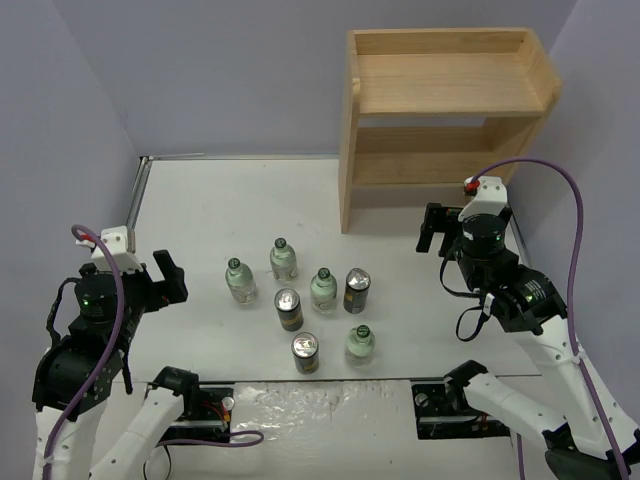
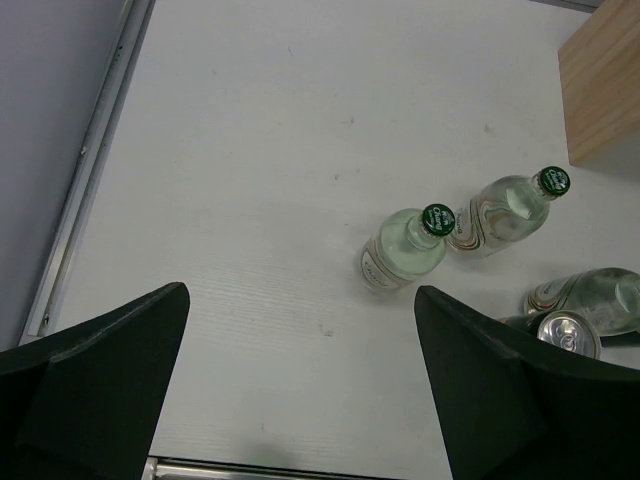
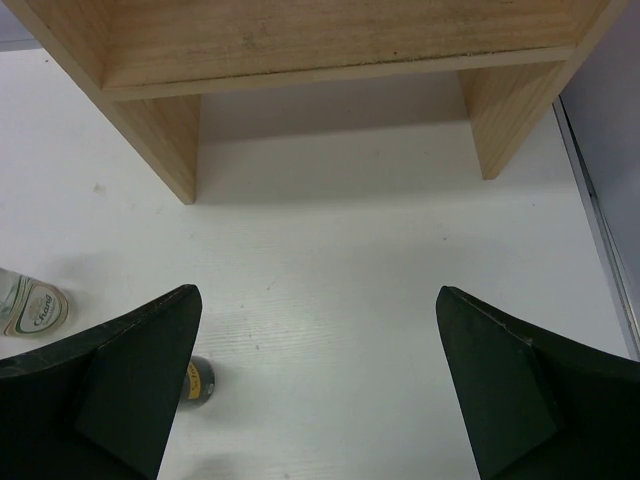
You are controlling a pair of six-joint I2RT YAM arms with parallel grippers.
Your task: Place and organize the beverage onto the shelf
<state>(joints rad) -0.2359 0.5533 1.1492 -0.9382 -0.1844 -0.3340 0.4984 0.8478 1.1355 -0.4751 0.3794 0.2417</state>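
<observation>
The beverage stands grouped mid-table: several clear bottles with green caps, such as the leftmost bottle (image 1: 240, 280) and the nearest bottle (image 1: 360, 344), and three dark cans (image 1: 289, 309) among them. The wooden shelf (image 1: 440, 110) stands at the back right with both tiers bare. My left gripper (image 1: 152, 285) hovers open left of the group; in its wrist view, the left gripper (image 2: 300, 400) has the leftmost bottle (image 2: 405, 255) just ahead on its right. My right gripper (image 1: 458, 228) is open in front of the shelf; in its wrist view, the right gripper (image 3: 315, 390) faces the shelf (image 3: 300, 50).
A metal rail (image 1: 140, 190) runs along the table's left edge, with purple walls at the left, back and right. A can (image 3: 200, 378) and a bottle (image 3: 30, 305) stand left of the right gripper. Purple cables loop over both arms.
</observation>
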